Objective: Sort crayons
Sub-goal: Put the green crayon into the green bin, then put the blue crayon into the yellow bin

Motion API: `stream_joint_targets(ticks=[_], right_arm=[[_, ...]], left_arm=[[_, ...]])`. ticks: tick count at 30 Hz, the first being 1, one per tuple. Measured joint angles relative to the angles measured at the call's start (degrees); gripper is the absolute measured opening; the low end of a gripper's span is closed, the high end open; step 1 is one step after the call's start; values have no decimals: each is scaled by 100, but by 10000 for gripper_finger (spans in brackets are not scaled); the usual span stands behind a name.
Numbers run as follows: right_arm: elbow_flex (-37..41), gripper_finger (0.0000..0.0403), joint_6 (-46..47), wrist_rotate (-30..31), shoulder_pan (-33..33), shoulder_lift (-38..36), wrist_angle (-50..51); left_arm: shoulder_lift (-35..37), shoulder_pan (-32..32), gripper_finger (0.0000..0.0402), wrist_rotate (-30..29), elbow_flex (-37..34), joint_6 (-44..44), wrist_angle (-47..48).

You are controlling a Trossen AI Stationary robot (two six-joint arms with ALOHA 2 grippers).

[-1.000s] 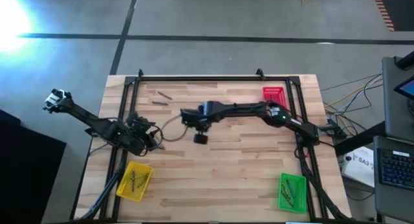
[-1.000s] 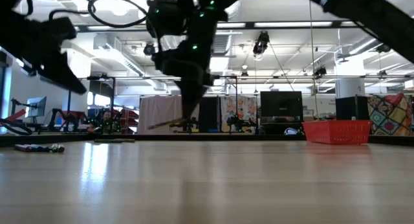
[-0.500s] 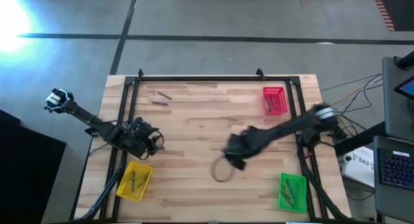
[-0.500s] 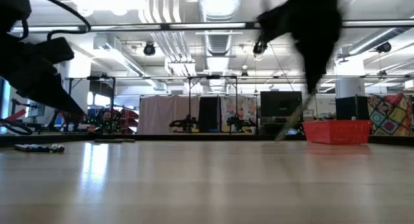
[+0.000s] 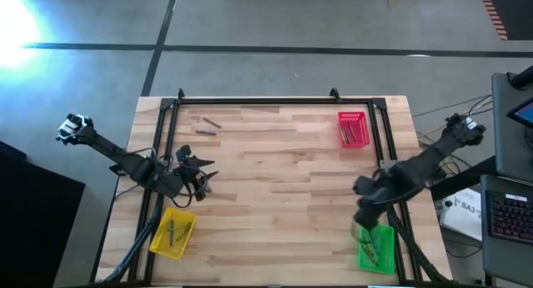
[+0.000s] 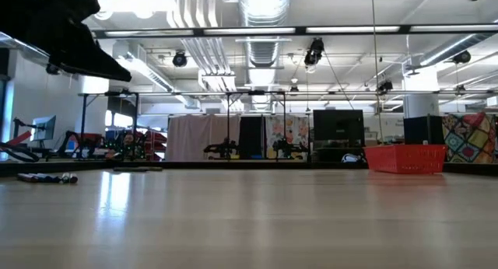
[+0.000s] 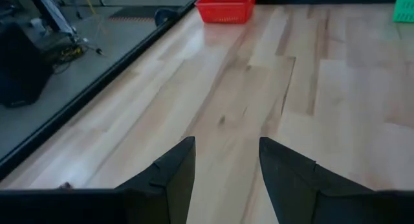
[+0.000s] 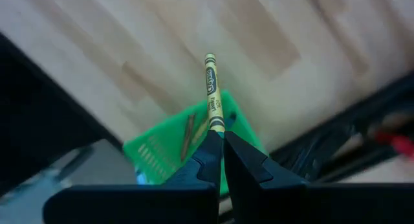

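My right gripper hangs above the table's near right corner, at the green tray's far edge, shut on an olive-yellow crayon. The right wrist view shows that tray below the crayon. Two loose crayons lie flat on the wood at the far left, and show small in the low view. My left gripper is open and empty over the table's left part, its fingers apart over bare wood. My right gripper pinches the crayon's one end between its two fingertips. The rest of the crayon sticks straight out ahead of the fingers, in line with them. The crayon is lifted clear, above the green tray and the table edge.
A red tray with crayons stands at the far right, a yellow tray with crayons at the near left. The green tray holds crayons too. A black frame runs round the table. Bare wood fills the middle.
My right gripper has swept fast from the table's middle toward the near right corner, carrying the crayon, and now stands over the green tray. My left arm has risen a little at the left side.
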State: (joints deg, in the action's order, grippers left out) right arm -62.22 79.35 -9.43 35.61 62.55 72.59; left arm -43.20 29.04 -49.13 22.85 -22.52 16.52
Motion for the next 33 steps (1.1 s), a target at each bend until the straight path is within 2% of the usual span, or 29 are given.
stream_joint_targets(ticks=[5, 10, 15, 17, 22, 26, 30, 33], right_arm=[[120, 8, 1306, -84, 880, -361, -4], [158, 9, 2320, -162, 1773, -87, -220], [162, 9, 2437, -155, 2117, 474, -398], [162, 9, 2464, -155, 2121, 673, -521], [162, 14, 2382, -154, 2118, 1133, -790], [162, 45, 2312, -153, 2117, 1385, -845], [162, 99, 2095, -141, 2114, 1605, -859], [162, 142, 1843, 98, 2089, 1642, -857]], left_arm=[[-15, 0, 155, -234, -30, 18, -54], [-162, 0, 155, -303, -142, -294, -32], [-410, 0, 155, -535, -218, -591, -22], [-492, 0, 155, -720, -225, -892, -11], [-598, -5, 155, -731, -225, -1125, -23], [-605, -5, 155, -731, -225, -1255, -23], [-605, -5, 155, -731, -225, -1274, -20], [-612, -5, 155, -733, -225, -1270, -21]])
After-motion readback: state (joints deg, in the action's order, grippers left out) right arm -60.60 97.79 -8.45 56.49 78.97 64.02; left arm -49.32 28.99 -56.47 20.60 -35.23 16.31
